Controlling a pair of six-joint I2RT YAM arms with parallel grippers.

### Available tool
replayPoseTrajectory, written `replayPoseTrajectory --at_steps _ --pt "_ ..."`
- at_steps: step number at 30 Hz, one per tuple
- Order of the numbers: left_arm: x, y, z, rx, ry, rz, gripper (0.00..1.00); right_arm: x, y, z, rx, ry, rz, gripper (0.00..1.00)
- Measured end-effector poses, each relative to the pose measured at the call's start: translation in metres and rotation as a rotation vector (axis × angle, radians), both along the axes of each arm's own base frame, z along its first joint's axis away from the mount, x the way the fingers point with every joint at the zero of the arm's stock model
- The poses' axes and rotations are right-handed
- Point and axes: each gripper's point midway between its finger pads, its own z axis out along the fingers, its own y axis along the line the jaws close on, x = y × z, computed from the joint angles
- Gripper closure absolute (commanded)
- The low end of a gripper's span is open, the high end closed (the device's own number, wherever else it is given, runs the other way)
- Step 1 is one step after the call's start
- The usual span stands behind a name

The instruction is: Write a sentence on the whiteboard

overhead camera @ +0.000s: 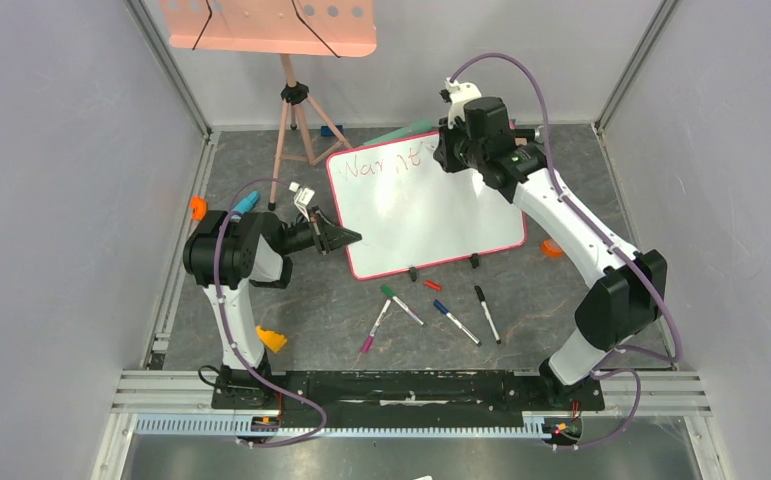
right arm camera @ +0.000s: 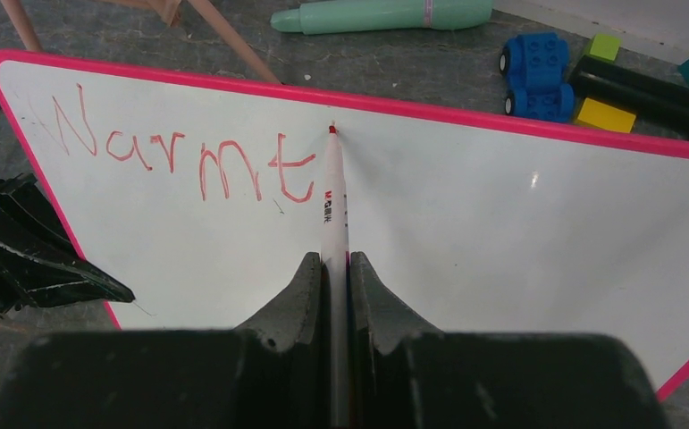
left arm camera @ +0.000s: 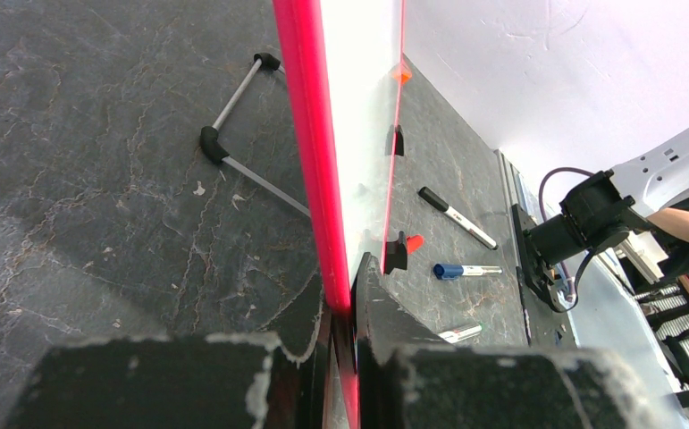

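Whiteboard (overhead camera: pixel 431 215) edge clamped in left gripper (left arm camera: pixel 348 299); right gripper (right arm camera: pixel 333 264) closed on red marker (right arm camera: pixel 332 197).

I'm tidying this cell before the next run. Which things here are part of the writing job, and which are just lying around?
In use: whiteboard, its edge clamped by the left gripper; red marker in the right gripper; red lettering begun.
Lying about: loose markers; mint-green tube; blue toy car; pink tray on a tripod.
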Motion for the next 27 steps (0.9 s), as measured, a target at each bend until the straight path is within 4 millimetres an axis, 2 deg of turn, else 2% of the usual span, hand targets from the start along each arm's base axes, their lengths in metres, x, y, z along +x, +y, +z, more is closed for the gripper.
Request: replayPoseTrajectory --at_steps 4,8,15,22,27 --pt "0.000 0.000 0.000 0.000 0.001 0.002 0.90 -0.003 -0.001 -0.010 -0.007 0.015 0.001 1.00" --pt "0.001 0.000 0.000 0.000 0.001 0.003 0.90 -0.015 -0.005 -0.026 -0.016 0.046 0.009 1.00" --pt "0.001 0.000 0.000 0.000 0.001 0.003 0.90 -0.032 -0.013 -0.042 -0.029 0.080 0.010 1.00" --pt "0.000 0.000 0.000 0.000 0.001 0.002 0.90 -0.029 -0.012 -0.037 -0.029 0.078 0.009 1.00" --pt "0.000 0.000 0.000 0.000 0.001 0.002 0.90 -0.014 -0.005 -0.022 -0.017 0.048 0.008 1.00"
